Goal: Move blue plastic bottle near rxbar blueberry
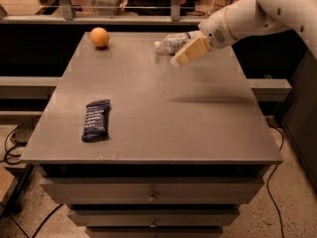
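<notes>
The blue plastic bottle [172, 42] lies on its side at the far edge of the grey table [158, 108], cap pointing left. The rxbar blueberry [96, 119], in a dark navy wrapper, lies flat near the front left of the table. My gripper [185, 53], with tan fingers, hangs well above the table right in front of the bottle and partly covers its right end. The white arm reaches in from the upper right.
An orange [99, 36] sits at the far left corner of the table. Drawers [151, 197] are below the table's front edge. A dark cabinet [302, 108] stands to the right. Cables lie on the floor at left.
</notes>
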{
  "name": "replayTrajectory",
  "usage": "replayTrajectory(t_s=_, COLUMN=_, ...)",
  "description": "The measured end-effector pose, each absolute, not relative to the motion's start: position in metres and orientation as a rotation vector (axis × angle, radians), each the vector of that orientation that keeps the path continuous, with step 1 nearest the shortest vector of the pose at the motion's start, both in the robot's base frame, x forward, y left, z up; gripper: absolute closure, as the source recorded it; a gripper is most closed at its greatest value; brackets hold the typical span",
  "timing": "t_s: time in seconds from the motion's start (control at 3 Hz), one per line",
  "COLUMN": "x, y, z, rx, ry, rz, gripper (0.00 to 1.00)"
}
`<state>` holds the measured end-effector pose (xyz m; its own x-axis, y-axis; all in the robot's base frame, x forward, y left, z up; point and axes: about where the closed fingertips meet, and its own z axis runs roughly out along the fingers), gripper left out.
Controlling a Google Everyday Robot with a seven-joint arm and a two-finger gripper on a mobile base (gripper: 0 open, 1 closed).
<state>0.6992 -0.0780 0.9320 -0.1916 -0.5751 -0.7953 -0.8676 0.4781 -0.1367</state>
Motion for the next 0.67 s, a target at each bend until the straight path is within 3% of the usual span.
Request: replayTrajectory(t_s=0.67, x=0.743, y=-0.081, z=0.926, rx=-1.074, ry=1.847, rz=0.465, gripper=0.0)
